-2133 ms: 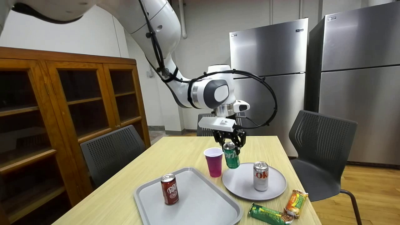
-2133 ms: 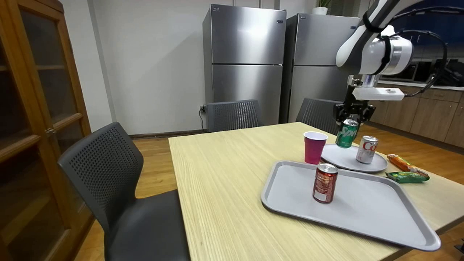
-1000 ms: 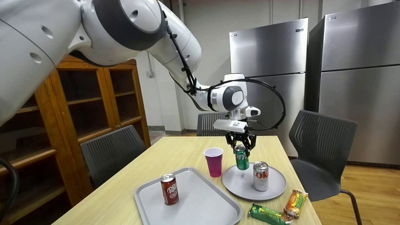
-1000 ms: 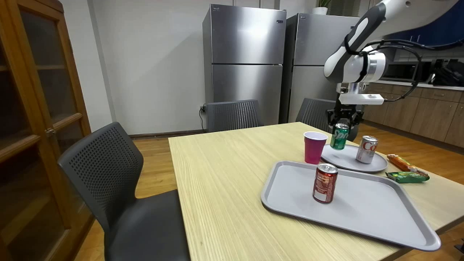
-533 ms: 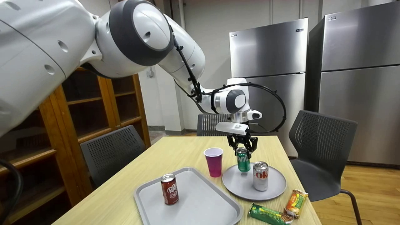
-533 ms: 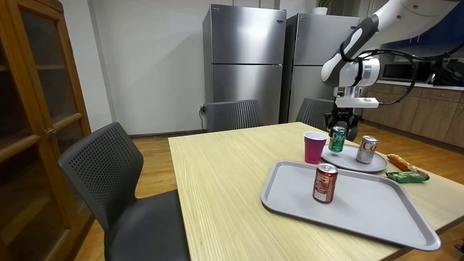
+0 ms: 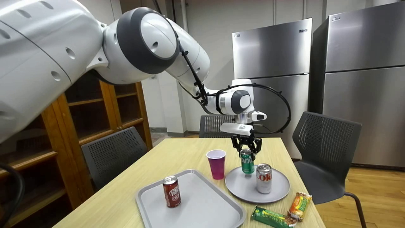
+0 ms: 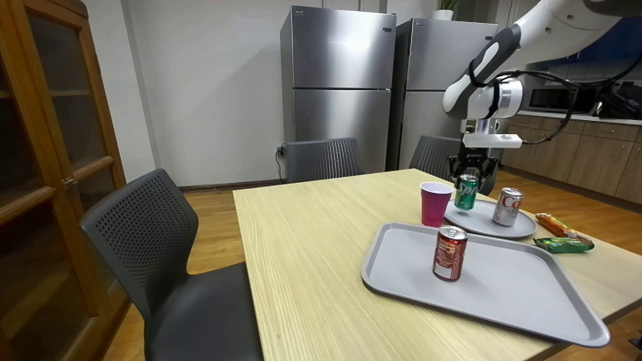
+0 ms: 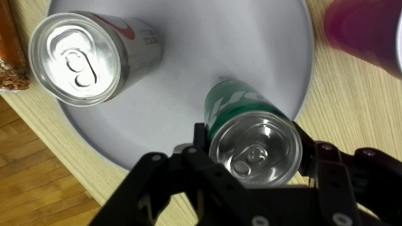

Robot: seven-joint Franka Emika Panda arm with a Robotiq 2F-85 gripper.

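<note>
We see the black metal gripper pointing down, with its two fingers pinching the sides of a green round metal can near the top. We think this is a smart place to pinch: the bottom is free to stand on something, and the can hangs about upright. In both exterior views the green can is over a round pale gray plate, close to the edge by the tall pink-purple plastic cup. A silver round metal can with red letters stands upright on the same plate, near but not touching, so we guess the green one is held off to the side to leave room between them. The cup stands on the pale wooden table, just outside the plate.

Some parts are hard for us. The bottom of the green can might be touching the plate or might be just above it; we can't be sure. Its white letters bend out of sight. In the wrist view the cup is cut off at one edge, and a snack bar in an orange shiny wrapper is cut off at the other.
</note>
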